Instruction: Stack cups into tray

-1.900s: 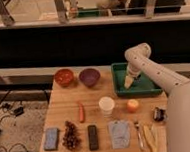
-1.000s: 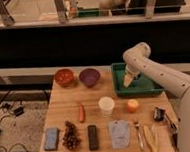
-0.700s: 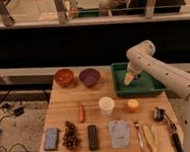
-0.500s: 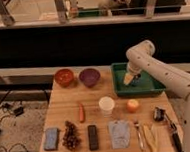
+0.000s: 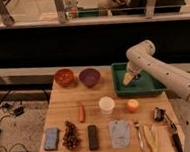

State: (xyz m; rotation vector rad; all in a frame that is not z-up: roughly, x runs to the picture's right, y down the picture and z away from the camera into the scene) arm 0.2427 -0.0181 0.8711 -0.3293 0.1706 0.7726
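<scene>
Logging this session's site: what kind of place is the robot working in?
Probably a lab or test area, not a home: a wooden table laid out in tidy rows, a metal railing behind it, cables on the floor. The gripper is over the green tray.

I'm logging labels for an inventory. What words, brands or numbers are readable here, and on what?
No text can be read anywhere.
The white cup, the tray and the dark flat bar show no legible marks.
The gripper is over the tray.
</scene>
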